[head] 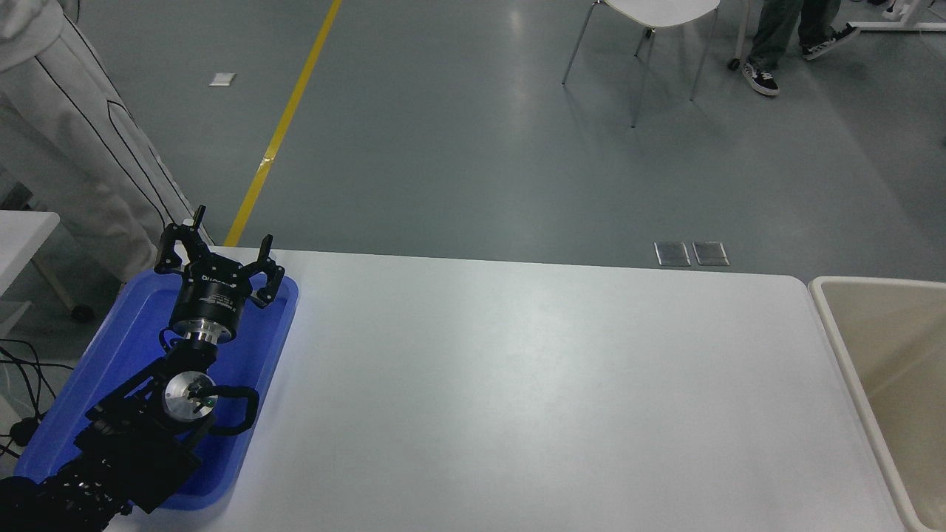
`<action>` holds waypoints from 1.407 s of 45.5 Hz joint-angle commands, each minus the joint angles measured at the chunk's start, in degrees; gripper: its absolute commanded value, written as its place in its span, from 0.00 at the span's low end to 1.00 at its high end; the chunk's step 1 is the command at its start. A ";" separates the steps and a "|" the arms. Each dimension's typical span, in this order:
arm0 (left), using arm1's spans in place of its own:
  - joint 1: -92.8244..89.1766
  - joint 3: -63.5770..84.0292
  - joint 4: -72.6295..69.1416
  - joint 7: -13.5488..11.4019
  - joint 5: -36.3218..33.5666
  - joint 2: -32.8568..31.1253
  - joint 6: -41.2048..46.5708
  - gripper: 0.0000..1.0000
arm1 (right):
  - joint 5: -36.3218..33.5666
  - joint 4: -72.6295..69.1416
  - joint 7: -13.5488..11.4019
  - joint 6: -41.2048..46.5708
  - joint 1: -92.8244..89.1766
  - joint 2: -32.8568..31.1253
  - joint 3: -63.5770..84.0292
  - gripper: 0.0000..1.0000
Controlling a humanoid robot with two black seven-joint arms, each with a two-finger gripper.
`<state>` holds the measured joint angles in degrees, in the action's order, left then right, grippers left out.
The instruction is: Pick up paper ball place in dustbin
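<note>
The paper ball is out of view. The dustbin (835,318), cream-beige with a rounded pale rim, stands off the table's right end and is cut by the picture's edge. My left gripper (232,227) sits parked over the far end of the blue tray (111,369) at the lower left, its fingers spread open and nothing between them. The right arm does not show.
The white table (517,391) spans the middle. A person in pale clothing (66,148) stands at the far left beside the tray. A white chair (650,29) and another person's legs (783,29) are on the grey floor beyond.
</note>
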<state>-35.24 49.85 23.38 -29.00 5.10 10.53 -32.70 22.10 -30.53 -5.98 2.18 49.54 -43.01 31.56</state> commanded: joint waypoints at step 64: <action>0.00 -0.01 0.00 0.00 0.00 0.01 0.00 1.00 | 0.05 19.19 0.09 -13.16 -11.49 12.25 -11.52 0.87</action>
<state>-35.24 49.86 23.38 -29.01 5.10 10.53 -32.70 22.14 -11.26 -5.89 -9.30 37.83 -30.73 20.09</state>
